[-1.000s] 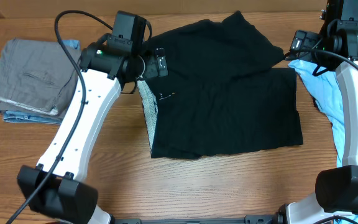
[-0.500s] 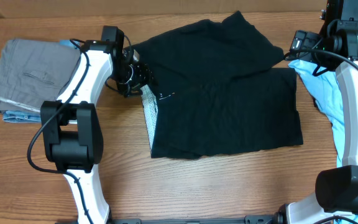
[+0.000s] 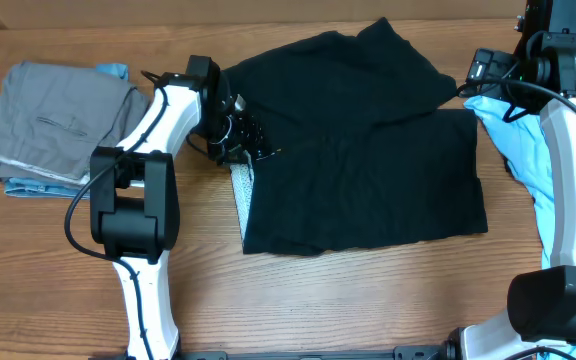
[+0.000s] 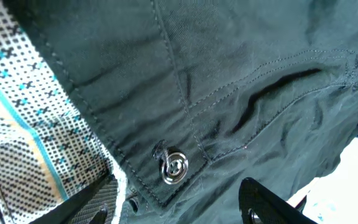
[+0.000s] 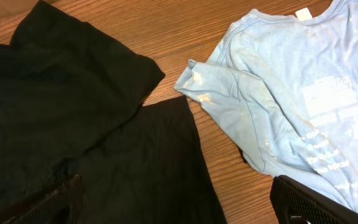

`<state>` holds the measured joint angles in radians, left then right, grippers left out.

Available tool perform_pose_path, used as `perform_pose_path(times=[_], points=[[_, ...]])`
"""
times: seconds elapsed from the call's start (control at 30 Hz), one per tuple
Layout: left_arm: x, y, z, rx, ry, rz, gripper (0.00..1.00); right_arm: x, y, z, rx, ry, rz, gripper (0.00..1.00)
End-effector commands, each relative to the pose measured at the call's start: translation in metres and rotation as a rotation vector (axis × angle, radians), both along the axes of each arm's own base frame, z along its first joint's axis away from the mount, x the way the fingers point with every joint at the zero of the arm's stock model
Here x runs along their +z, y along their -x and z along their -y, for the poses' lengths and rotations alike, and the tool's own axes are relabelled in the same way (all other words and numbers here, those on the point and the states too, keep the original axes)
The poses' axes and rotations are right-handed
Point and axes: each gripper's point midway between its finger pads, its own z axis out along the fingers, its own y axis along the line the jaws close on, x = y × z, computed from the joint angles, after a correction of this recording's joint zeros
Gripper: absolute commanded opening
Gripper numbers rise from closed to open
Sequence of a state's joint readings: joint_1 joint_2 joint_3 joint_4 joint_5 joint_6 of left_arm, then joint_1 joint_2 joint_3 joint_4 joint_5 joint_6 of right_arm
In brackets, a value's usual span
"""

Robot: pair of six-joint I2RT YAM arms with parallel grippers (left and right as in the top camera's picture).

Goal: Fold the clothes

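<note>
Swung in and dropped low since a second ago: left gripper (image 3: 238, 135), now at the left edge of the black garment (image 3: 368, 170), arm folded back on itself over the table (image 3: 348, 300). Can't confirm a pinch from the left wrist view: fingers (image 4: 263, 199) partly apart, fabric filling the gap, contact itself hidden. Seeing a metal clasp (image 4: 174, 168) and patterned lining (image 4: 30, 124) right at that edge (reads as a waistband, so maybe shorts rather than a shirt). Right gripper (image 5: 176, 183) spread wide, holding nothing, hovering over the garment's upper right corner, just beside the light blue T-shirt (image 5: 303, 93). Judging progress as early: black garment lying mid-table, mostly flat, left edge flipped to show lining, upper part skewed, no clean fold yet. Light blue T-shirt rumpled at the right edge, not started. Grey folded garment (image 3: 53, 120) stacked far left, well apart. Remaining, by my read: square up and fold the black garment, then the light blue T-shirt.
</note>
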<state>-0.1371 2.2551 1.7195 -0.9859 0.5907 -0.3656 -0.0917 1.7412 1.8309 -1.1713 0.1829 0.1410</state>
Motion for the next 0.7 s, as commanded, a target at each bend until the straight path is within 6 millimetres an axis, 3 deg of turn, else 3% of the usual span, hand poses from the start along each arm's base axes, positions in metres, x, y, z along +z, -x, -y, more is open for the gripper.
perform_pose_path(times=[0.0, 0.17, 0.27, 0.5, 0.67], points=[[-0.01, 0.005, -0.001, -0.016, -0.01, -0.013, 0.64, 0.002, -0.002, 0.001, 0.002, 0.002, 0.008, 1.0], [-0.023, 0.006, -0.005, -0.009, -0.041, -0.008, 0.59, 0.002, -0.002, 0.001, 0.002, 0.003, 0.008, 1.0], [-0.033, 0.013, -0.004, -0.006, -0.027, -0.021, 0.38, 0.002, -0.002, 0.001, 0.002, 0.002, 0.008, 1.0], [-0.029, 0.017, -0.005, -0.019, -0.019, -0.027, 0.13, 0.002, -0.002, 0.001, 0.002, 0.003, 0.007, 1.0], [-0.005, 0.014, -0.02, -0.028, -0.045, 0.025, 0.09, 0.002, -0.002, 0.001, 0.002, 0.003, 0.008, 1.0]])
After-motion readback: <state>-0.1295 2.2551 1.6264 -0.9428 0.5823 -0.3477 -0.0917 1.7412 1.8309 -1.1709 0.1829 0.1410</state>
